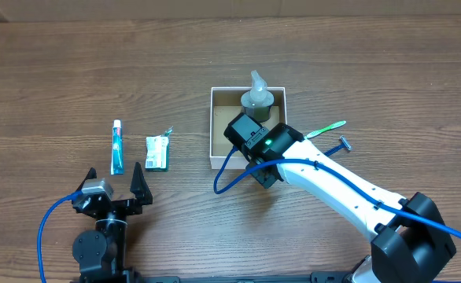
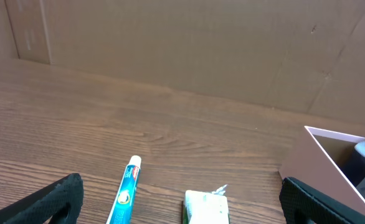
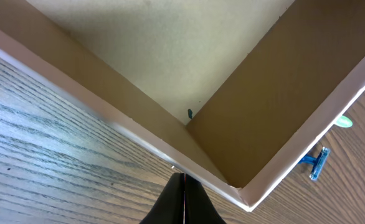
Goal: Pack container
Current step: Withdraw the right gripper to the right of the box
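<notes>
The container [image 1: 213, 130] is a square box with white walls and a brown bottom, at the table's middle. A pale bottle [image 1: 257, 96] stands in its far right corner. My right gripper [image 1: 264, 174] is shut and empty, pointing down just outside the container's front wall near its front right corner. In the right wrist view its fingers [image 3: 184, 190] meet beside the container wall [image 3: 108, 106]. My left gripper [image 1: 114, 179] is open and empty near the front left; in the left wrist view [image 2: 182, 190] it faces the toothpaste [image 2: 127, 190] and a packet [image 2: 205, 208].
The toothpaste tube [image 1: 117, 147] and small white-green packet [image 1: 157, 152] lie left of the container. A green toothbrush [image 1: 326, 129] and blue razor [image 1: 344, 145] lie on its right; the razor also shows in the right wrist view [image 3: 316, 163]. A cardboard wall stands behind the table.
</notes>
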